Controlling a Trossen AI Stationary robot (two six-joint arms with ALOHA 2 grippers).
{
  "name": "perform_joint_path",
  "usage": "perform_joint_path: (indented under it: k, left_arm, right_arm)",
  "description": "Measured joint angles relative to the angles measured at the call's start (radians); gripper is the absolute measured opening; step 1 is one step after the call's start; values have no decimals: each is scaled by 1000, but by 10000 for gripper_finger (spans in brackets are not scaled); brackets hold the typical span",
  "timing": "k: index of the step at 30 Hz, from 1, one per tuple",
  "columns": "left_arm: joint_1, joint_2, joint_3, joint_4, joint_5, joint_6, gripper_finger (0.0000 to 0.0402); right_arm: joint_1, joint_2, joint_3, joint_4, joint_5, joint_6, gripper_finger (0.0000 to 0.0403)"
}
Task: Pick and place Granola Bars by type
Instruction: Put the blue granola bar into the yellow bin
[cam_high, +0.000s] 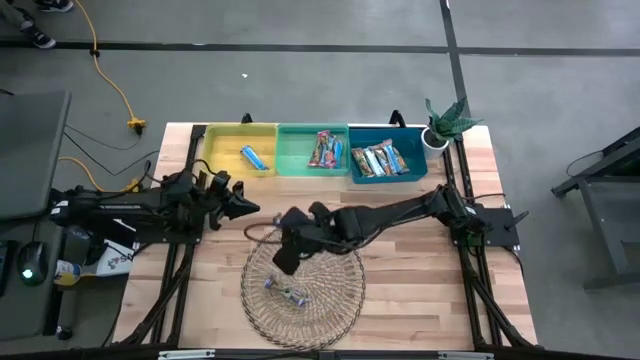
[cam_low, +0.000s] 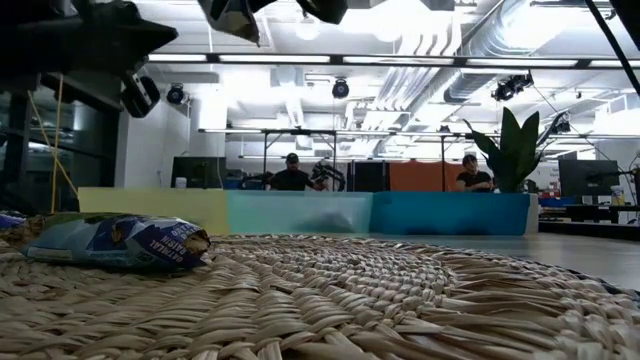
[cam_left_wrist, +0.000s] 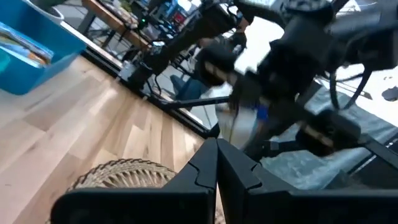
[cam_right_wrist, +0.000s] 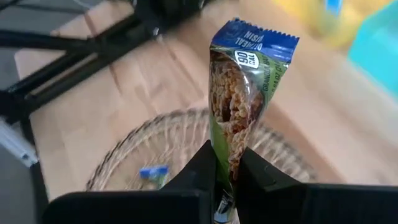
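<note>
Wooden table; right wrist view alone shows fingers pinching granola bar.

My two arms were matte black and blocky, with dark cables along their links; each gripper, left gripper and right gripper, ended in angular black fingers.
</note>
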Motion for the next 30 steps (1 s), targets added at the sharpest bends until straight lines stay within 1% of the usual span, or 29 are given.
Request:
perform_joint_path:
  k: [3, 10, 12, 15, 17, 19, 26, 30]
  left_arm:
    - [0, 74, 1, 78, 27, -3, 0]
    - [0, 205, 4, 343, 40, -3, 0]
    - [0, 227, 18, 350, 13, 26, 1]
    - [0, 257, 58, 304, -3, 109, 11]
    - [0, 286, 87, 298, 6, 176, 30]
    - [0, 305, 110, 292, 19, 209, 58]
    - [0, 353, 173, 264, -36, 227, 183]
    - [0, 373, 200, 264, -58, 230, 233]
  right_arm:
    - [-19, -20, 0, 21, 17, -48, 19]
    - [-73, -44, 1, 43, 36, -116, 24]
    - [-86, -52, 1, 62, 34, -137, 24]
    - [-99, -64, 1, 108, 27, -178, 22]
    - [-103, -71, 1, 127, 22, -200, 20]
    - [-107, -80, 1, 128, 24, -219, 20]
    - [-119, -97, 1, 111, 40, -250, 19]
    - [-126, -97, 1, 96, 37, -260, 20]
